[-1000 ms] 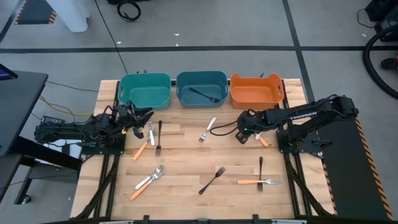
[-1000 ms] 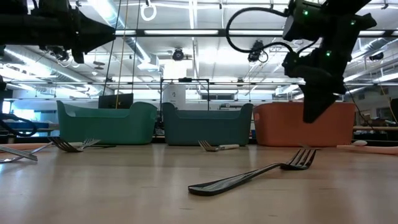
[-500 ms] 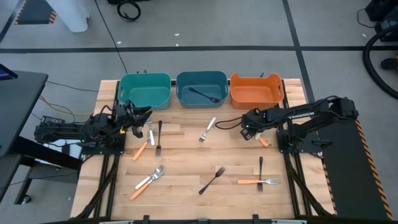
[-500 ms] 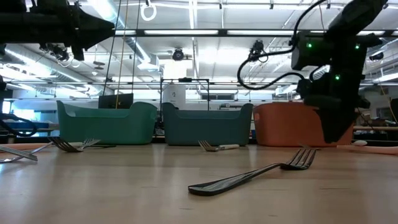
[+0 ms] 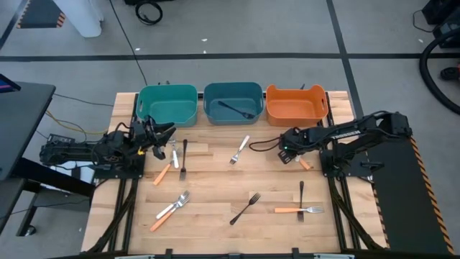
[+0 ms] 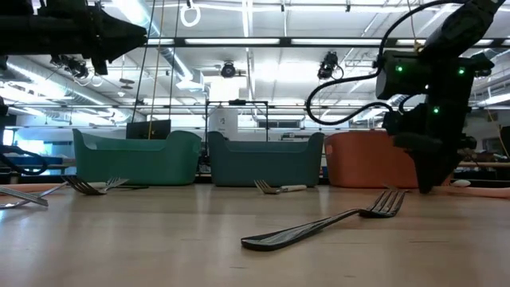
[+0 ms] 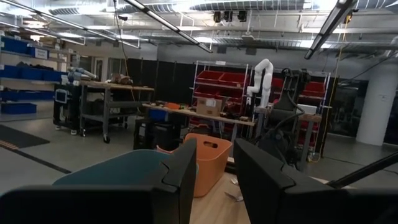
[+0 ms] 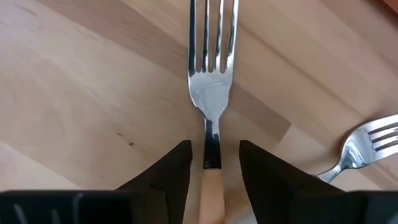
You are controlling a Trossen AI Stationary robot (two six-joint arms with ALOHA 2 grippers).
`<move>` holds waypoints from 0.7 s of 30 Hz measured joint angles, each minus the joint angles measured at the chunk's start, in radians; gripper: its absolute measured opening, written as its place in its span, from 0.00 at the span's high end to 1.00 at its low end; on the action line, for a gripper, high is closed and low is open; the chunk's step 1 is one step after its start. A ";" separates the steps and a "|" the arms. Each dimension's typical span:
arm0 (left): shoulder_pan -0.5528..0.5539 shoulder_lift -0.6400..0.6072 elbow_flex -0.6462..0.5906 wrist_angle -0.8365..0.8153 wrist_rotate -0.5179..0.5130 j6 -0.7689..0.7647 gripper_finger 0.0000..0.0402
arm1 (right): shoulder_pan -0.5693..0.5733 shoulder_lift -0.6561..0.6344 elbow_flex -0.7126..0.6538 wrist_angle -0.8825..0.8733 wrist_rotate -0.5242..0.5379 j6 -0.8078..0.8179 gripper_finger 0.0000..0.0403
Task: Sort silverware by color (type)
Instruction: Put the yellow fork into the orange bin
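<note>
My right gripper point(image 5: 286, 152) is open and low over the table, in front of the orange bin point(image 5: 296, 104). Its fingers stand on either side of the neck of an orange-handled fork point(image 8: 211, 93) that lies flat on the wood; the handle point(image 5: 305, 164) sticks out behind the gripper. My left gripper point(image 5: 167, 132) is open and empty, held level above the table near the teal bin point(image 5: 167, 104). A black fork point(image 5: 236, 109) lies in the blue bin point(image 5: 233, 101).
Loose silverware lies about: a white fork point(image 5: 173, 153), a black fork point(image 5: 183, 158), an orange fork point(image 5: 163, 173), a white fork point(image 5: 240, 150), a black fork point(image 5: 244, 208), an orange-handled fork point(image 5: 298, 210). Another silver fork head point(image 8: 367, 144) lies beside my right gripper.
My right gripper has gone down toward the table and a little toward the right edge, coming low over the orange-handled fork. The fork has stayed where it was.
</note>
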 joint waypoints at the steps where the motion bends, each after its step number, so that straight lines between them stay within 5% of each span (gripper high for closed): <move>1: 0.000 0.000 0.000 0.000 0.000 0.000 0.71 | 0.000 0.003 0.001 0.004 0.003 0.003 0.65; 11: 0.000 0.000 0.000 -0.001 0.000 0.000 0.71 | 0.000 -0.015 -0.007 0.030 0.007 0.014 0.95; 21: 0.000 0.000 0.000 -0.003 0.000 0.003 0.71 | 0.001 -0.008 0.049 0.033 0.004 0.017 0.95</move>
